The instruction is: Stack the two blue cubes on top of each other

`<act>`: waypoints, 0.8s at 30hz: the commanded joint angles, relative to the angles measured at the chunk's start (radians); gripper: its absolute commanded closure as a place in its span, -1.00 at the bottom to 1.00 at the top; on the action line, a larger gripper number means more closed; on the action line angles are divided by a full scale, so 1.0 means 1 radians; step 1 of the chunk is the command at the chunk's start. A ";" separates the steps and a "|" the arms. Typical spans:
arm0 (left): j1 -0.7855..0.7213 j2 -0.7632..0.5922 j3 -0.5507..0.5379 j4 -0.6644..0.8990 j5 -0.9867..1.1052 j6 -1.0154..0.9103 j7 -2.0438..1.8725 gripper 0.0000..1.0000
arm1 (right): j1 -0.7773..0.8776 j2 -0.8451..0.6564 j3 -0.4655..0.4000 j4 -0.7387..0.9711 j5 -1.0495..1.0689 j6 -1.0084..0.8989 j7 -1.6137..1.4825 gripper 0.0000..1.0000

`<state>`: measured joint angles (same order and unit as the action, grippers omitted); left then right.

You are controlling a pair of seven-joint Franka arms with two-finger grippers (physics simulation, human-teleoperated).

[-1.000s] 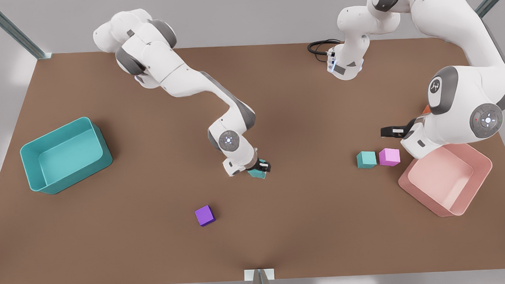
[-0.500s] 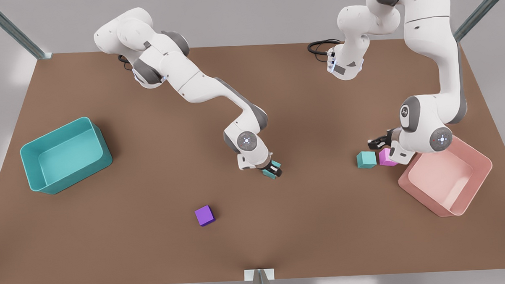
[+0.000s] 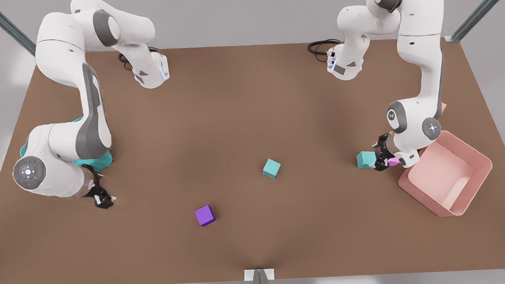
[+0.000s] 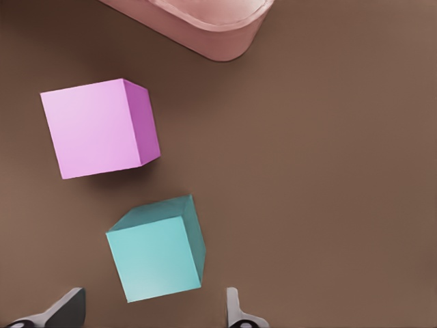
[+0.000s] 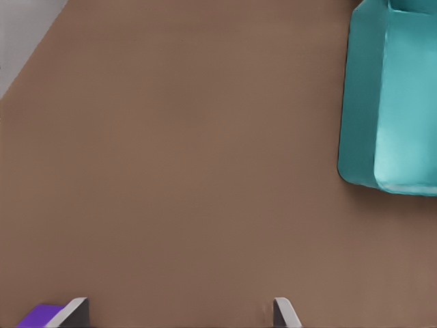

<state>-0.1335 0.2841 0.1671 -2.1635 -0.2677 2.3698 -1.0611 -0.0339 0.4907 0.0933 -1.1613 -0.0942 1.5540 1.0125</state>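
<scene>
Brown surface [image 3: 235, 117] lay under grey walls. I saw the left tool [image 3: 381, 158] spread wide above one blue cube [image 3: 365, 160], half hiding the pink cube [image 4: 99, 128]; the right tool [image 3: 103, 200] hung wide, empty.

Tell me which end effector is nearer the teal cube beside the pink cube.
Left. The left end effector hovers right at that teal cube, fingers open. The right end effector waits across the table by the teal bin.

On the flat brown table [image 3: 251, 117], one small matte teal cube [image 3: 271, 168] sits near the centre. At its three o'clock, well apart, lies the second small matte teal cube [image 3: 365, 160], the small pink cube [image 4: 99, 128] just beside it. At the centre cube's seven o'clock lies the small purple cube [image 3: 204, 215]; at nine o'clock, far off, the large teal rectangular bin [image 5: 392, 102]; at three o'clock, the large pink rectangular bin [image 3: 447, 177].
</scene>
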 commanded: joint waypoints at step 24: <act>-0.015 0.161 -0.003 -0.016 0.005 0.106 -0.454 -1.00 | -0.044 -0.452 0.037 -0.308 -0.088 -0.112 -1.059 -1.00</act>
<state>-0.1493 0.4381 0.1643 -2.1809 -0.2631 2.4559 -1.3954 -0.0762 0.0397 0.1295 -1.4701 -0.1841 1.4417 0.2344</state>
